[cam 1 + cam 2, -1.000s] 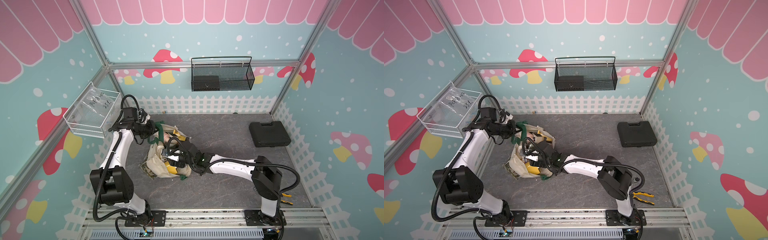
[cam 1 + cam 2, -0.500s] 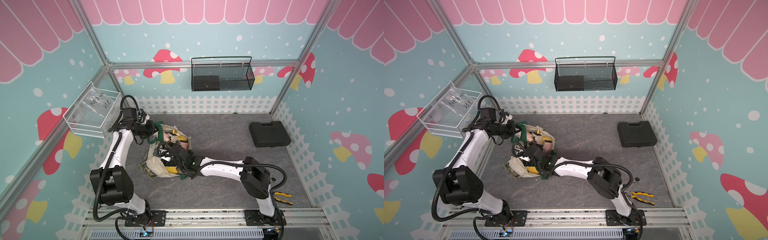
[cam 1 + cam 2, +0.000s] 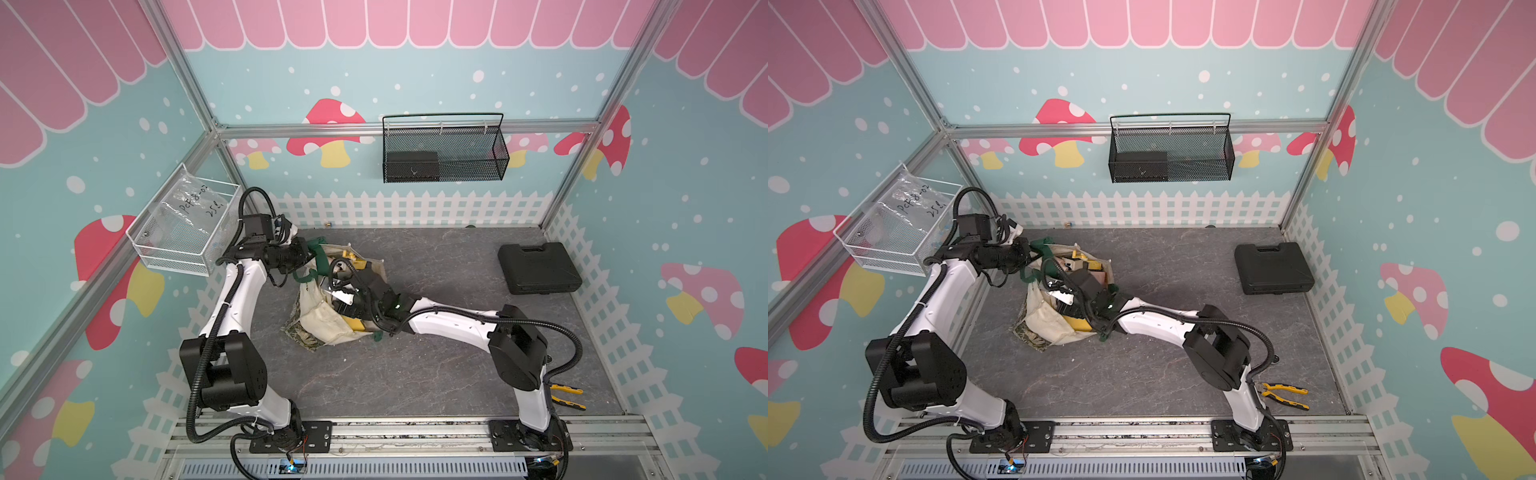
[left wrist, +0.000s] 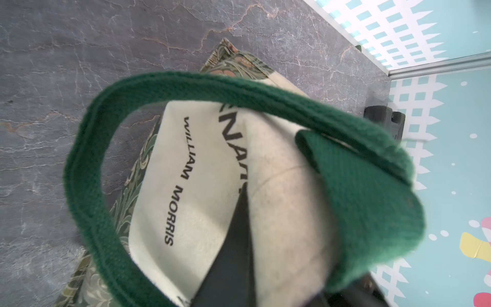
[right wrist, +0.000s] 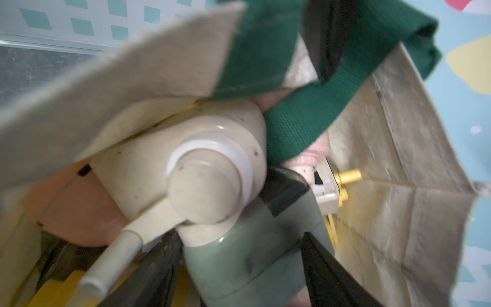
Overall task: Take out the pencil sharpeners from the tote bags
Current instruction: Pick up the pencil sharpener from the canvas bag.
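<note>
Cream canvas tote bag [image 3: 322,318], soft and slumped, its rim pinched tight in the left gripper [image 3: 308,254]. Pencil sharpeners [image 5: 212,172] are packed inside; judged hard, light, slippery plastic, best gripped by bodies, not cranks [image 5: 114,260]. Right gripper [image 5: 239,236] is spread astride a green sharpener [image 5: 252,268]; clamping cannot be told.

The cream canvas tote bag [image 3: 318,320] lies tipped over, mouth open, packed with cream, green, pink and yellow pencil sharpeners [image 5: 207,186].
</note>
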Tool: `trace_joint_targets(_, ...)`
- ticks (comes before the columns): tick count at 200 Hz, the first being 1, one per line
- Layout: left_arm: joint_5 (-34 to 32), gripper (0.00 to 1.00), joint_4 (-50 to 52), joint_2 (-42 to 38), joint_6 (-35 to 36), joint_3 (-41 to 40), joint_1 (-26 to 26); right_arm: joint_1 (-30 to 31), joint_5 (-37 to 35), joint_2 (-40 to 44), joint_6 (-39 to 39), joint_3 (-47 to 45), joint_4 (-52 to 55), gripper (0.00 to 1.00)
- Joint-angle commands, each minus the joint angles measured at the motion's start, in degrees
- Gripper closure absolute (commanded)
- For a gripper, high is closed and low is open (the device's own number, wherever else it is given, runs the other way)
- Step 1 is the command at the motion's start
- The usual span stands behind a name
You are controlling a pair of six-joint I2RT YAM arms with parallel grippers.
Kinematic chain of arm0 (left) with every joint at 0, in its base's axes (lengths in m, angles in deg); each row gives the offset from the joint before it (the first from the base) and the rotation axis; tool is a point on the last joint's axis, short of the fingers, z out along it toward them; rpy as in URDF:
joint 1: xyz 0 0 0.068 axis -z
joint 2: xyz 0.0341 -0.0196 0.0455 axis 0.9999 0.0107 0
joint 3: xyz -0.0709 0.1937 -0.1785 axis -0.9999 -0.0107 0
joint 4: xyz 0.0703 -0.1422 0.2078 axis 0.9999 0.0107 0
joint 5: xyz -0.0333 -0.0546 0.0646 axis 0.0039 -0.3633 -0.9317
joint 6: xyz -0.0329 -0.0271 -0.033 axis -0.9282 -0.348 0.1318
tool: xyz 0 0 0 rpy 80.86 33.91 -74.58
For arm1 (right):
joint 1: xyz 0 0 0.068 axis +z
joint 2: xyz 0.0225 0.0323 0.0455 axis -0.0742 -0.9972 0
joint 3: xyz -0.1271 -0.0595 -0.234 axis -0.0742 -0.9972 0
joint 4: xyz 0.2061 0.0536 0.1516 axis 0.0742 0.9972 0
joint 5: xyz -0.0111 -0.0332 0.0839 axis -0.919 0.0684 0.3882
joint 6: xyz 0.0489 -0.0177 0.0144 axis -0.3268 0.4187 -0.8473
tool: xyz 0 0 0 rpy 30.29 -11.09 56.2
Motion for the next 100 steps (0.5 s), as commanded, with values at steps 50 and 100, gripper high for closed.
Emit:
trace_joint_targets(50, 3.6, 1.00, 1.5, -0.9, -0.9, -0.3, -0.3, -6.2, 9.5, 3.2, -6.2, -3.7, 2.3, 0.30)
trace_joint_targets(100, 3.5, 1.00, 1.6, -0.9, -0.8, -0.6, -0.4, -6.3, 8.0, 1.9, -10.2, -3.6, 2.7, 0.27)
